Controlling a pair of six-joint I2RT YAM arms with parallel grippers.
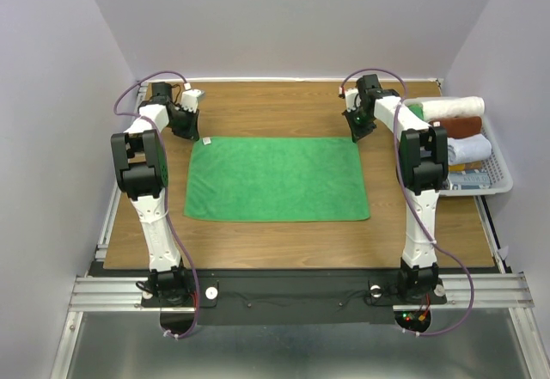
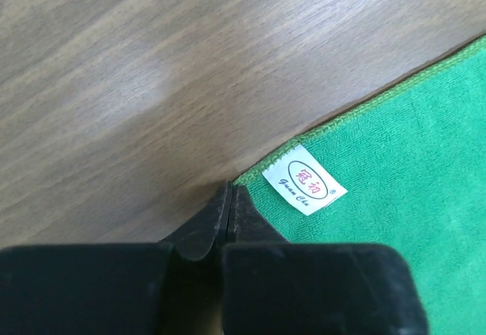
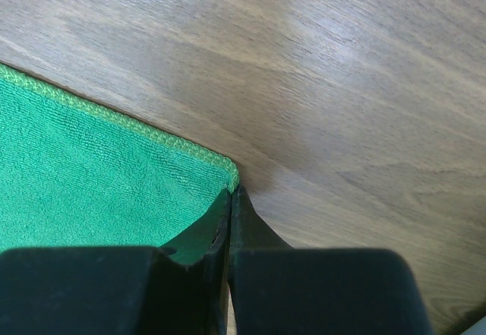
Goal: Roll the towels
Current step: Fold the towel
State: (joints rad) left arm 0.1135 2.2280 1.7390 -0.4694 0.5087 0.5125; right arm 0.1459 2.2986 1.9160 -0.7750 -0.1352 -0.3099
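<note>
The bright green towel (image 1: 275, 177) lies spread flat on the wooden table, with its white label (image 2: 304, 181) at the far left corner. My left gripper (image 2: 231, 187) is down at that corner (image 1: 194, 136), jaws pressed together, and the corner's tip runs in under them. My right gripper (image 3: 231, 191) is at the towel's far right corner (image 1: 356, 135), also shut, with the stitched hem (image 3: 114, 118) ending right at its tips. A pale bluish-white towel (image 1: 470, 149) lies rolled in the basket at the right.
A white basket (image 1: 498, 180) stands at the table's right edge, holding a cream-white roll (image 1: 447, 106) and a brown roll (image 1: 457, 126) too. Bare wood (image 1: 275, 108) runs behind the green towel to the back wall. Both arms reach along the towel's sides.
</note>
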